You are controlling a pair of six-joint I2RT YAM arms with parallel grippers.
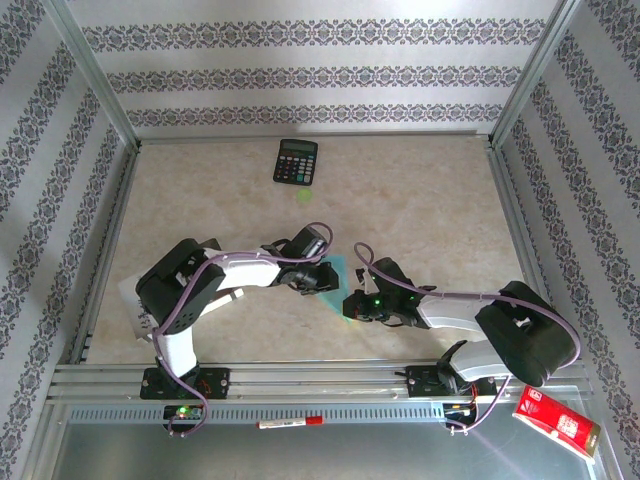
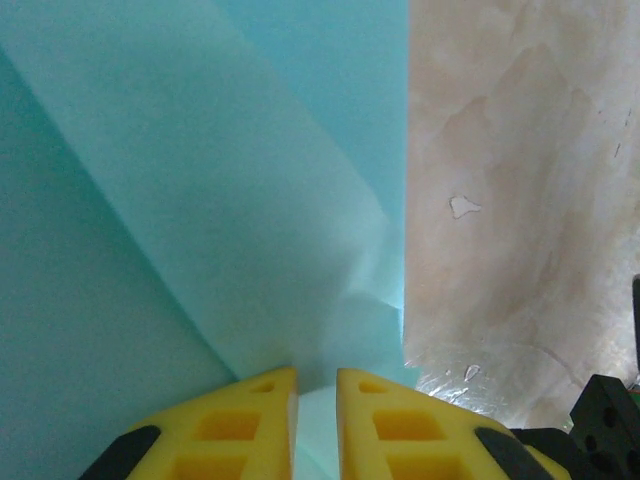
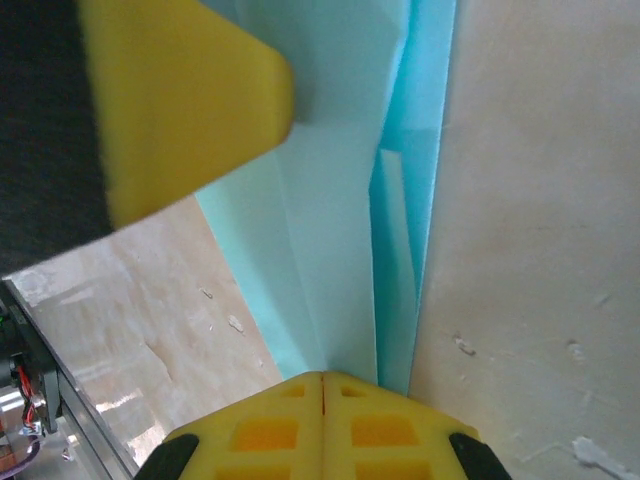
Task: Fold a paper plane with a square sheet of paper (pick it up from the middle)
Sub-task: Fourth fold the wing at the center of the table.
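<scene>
**Clerk:** Item: sheet of paper point(image 1: 341, 272). What was obscured?
**Checker:** Mostly covered by both grippers, well nearer the arms than the calculator point(image 1: 296, 161). Outline unreadable; folded layers showed.
**Clerk:** Left gripper point(image 2: 316, 400)?
**Checker:** Jaws a narrow slit apart, paper in the gap.
**Clerk:** Right gripper point(image 3: 322, 385)?
**Checker:** Closed tight, tips on the paper's folded edge. Whether it was pinched, I could not tell.
</scene>
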